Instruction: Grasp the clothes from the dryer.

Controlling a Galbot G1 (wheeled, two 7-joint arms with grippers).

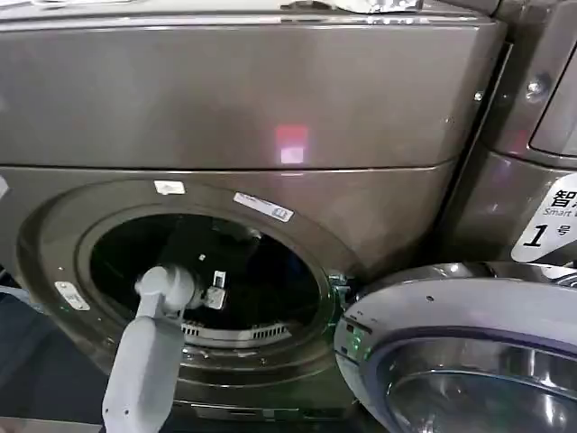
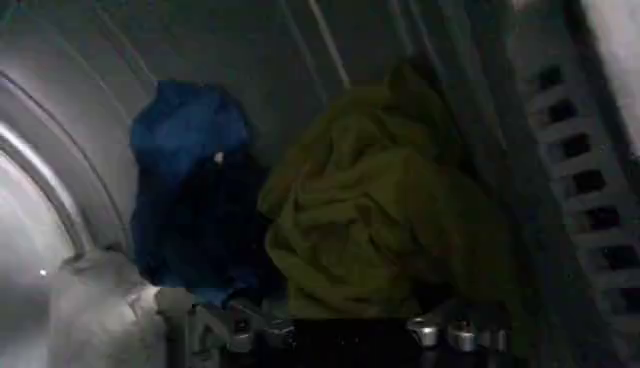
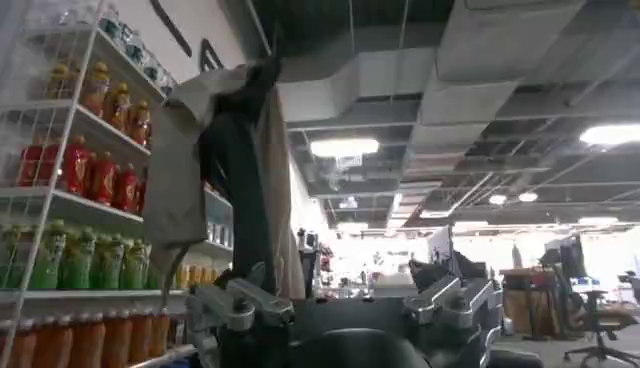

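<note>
Clothes sat inside the dryer point(image 1: 270, 108) drum. In the left wrist view, the yellow-green piece point(image 2: 370, 210) lay bunched against the ribbed drum wall, the blue piece point(image 2: 190, 190) just beside it, touching. A whitish-grey piece point(image 2: 100, 310) lay near the blue one, at the drum's edge, close to the left gripper point(image 2: 345, 335). That gripper's jaws stood wide apart, holding nothing, fingertips point(image 2: 235, 330) just short of the blue and yellow-green fabric; no contact that I could confirm.

Head view: left arm point(image 1: 149, 352) reached up through the round porthole point(image 1: 207, 271), wrist inside the dark opening. Clothes couldn't be made out from there, too dark. Bronze-grey front panel above the porthole carried a pink-red reflection. White labels point(image 1: 263, 207) sat on the porthole ring. The grey-rimmed glass door point(image 1: 469, 352) hung swung open to the right of the porthole. A second machine point(image 1: 541, 117) stood just beside on the right, with a white "1" sticker point(image 1: 550, 221) on it.

Right gripper point(image 3: 350, 305), in its wrist view, pointed up toward the ceiling, well away from the dryer. Jaws apart, empty. Behind it: a wire shelf point(image 3: 70, 200) stocked with drink bottles, a beige garment point(image 3: 200, 170) hanging off the rack, ceiling lights and office chairs farther back.
</note>
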